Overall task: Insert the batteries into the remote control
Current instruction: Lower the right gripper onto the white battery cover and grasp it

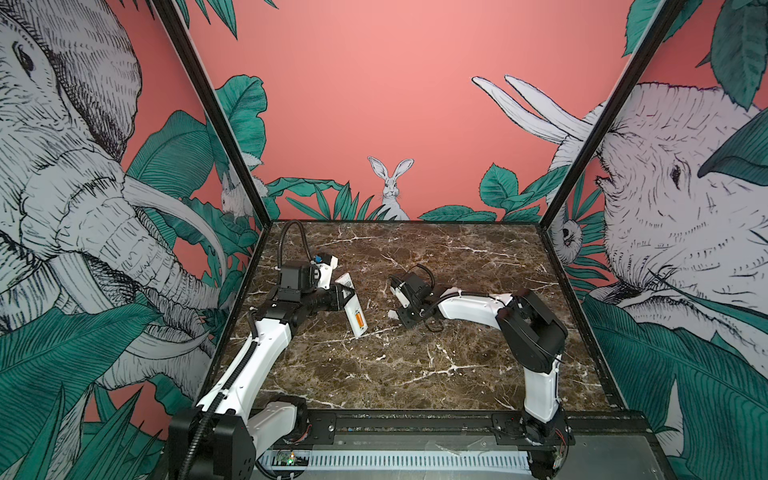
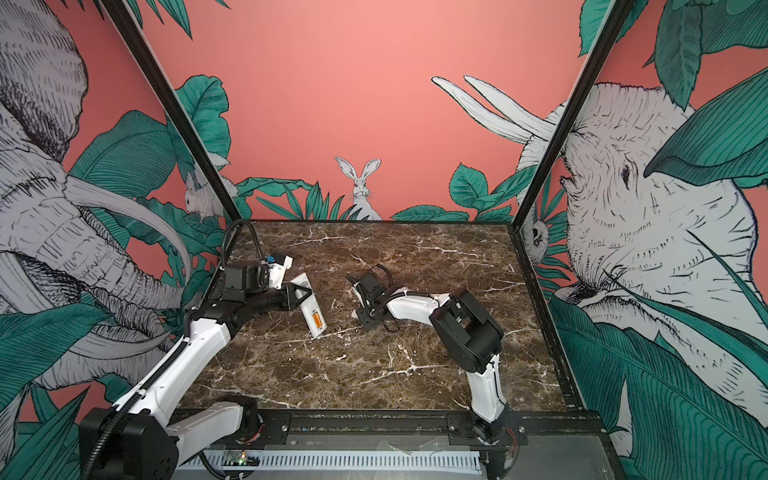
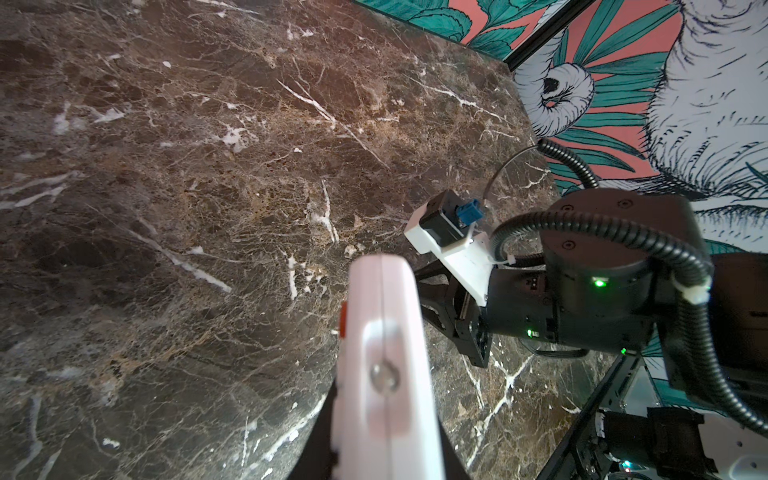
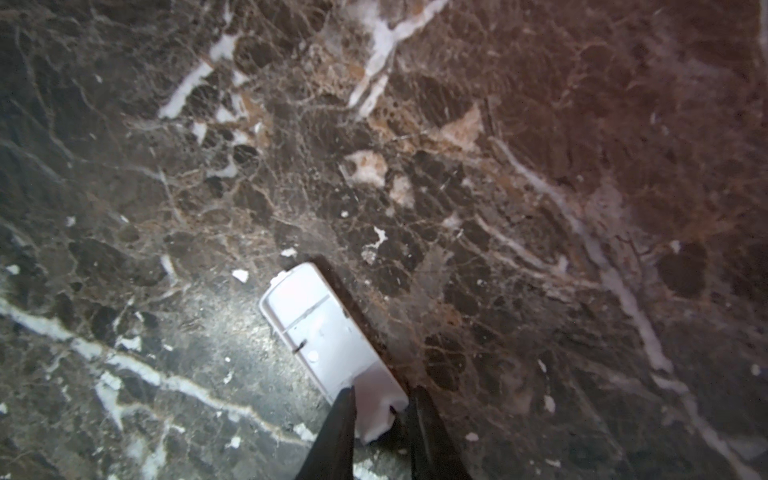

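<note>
Both top views showed the left gripper (image 1: 340, 297) closed across the far half of the remote control (image 1: 352, 311). The remote lay slanted with its back side up, over the left half of the marble table (image 1: 415, 365). The orange batteries (image 1: 360, 321) sat in its open compartment, at the end nearer to the camera. I could not tell if the remote touched the table. The right gripper (image 1: 394, 316) was low near the table's middle, apart from the remote, with a small white cover (image 1: 391, 314) at its tips.

In the left wrist view the remote control (image 3: 386, 365) stood between the two dark fingers (image 3: 318, 440), seen from its end, with a red button (image 3: 343, 322) on one side.

In the right wrist view the fingers (image 4: 340, 428) pressed on both sides of one end of the cover (image 4: 324, 328). The cover lay flat on the marble with its ribbed inner face up.
</note>
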You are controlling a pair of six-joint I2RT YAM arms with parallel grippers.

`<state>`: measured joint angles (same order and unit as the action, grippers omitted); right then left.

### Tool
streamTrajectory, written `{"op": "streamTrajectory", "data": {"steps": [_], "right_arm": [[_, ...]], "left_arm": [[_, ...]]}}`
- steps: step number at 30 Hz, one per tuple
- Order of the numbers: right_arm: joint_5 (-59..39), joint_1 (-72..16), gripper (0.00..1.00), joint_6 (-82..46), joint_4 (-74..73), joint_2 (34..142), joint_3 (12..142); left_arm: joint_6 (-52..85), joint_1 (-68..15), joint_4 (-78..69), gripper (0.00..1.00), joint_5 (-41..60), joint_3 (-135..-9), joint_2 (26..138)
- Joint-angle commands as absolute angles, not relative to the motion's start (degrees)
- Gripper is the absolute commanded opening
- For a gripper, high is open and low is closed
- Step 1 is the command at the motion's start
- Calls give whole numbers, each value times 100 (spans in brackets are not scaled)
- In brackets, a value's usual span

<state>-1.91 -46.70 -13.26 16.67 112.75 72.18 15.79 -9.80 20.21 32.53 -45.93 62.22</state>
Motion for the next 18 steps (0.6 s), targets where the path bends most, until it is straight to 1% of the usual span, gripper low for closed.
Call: {"op": "streamTrajectory", "data": {"steps": [1,8,9,18], "right_arm": [[-26,-4693,20,-1336,1764,11399,7304],[99,-4693,13,-1350,1867,11375,7322],[107,-4690,12,-1344,1877,11364,7321],[285,-4676,7,-1242,1873,10997,6983]], "left_arm": [[1569,-938,1900,0,3400,-4504,6080],[1708,-940,1745,0,3401,-4366,6118],[1742,-933,1695,0,3596,-4334,6117],[2089,-943,1196,0,3986,-4006,6371]]}}
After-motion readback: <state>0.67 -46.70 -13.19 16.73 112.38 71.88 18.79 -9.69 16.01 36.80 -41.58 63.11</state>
